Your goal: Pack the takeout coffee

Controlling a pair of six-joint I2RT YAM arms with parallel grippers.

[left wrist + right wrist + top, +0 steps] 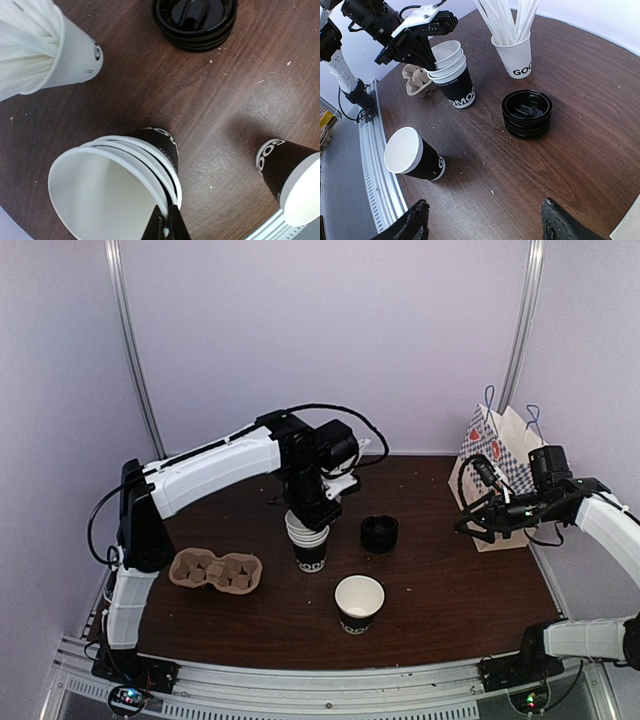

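Chiefly at risk: the cup stack, with the takeout cup beside it

1. The takeout coffee (pixel 359 602): black paper cup with white lettering. It stood upright toward the near side of the table, about midway across. It carried no lid, showed a white inside, and neither claw touched it.

2. The stack of lidless cups (pixel 310 545): stood just far and left of item 1, apart from it. The left gripper (pixel 429 64) was closed to a pinch on the rim of the topmost cup.
   - Nested cups may cling, so a lift could draw up two cups or drag the whole stack.
   - A sideways pull could topple the stack toward the takeout coffee.
   - A hard pinch could crease the paper rim.

3. The stack of lids (pixel 379 533): black, right of the cup stack and beyond item 1, with nothing touching it.

4. The cup of straws (pixel 517 55): stood on the far side of the cup stack. It looked top-heavy and likely to spill if the left arm swung wide.

5. The cup carrier (pixel 215 570): cardboard, at the left, with nothing in its wells.

6. The paper bag (pixel 497 460): stood upright at the far right. The right gripper (pixel 478 508) hung just beside it, fingers spread wide and holding nothing. A careless reach from there could knock the bag over.
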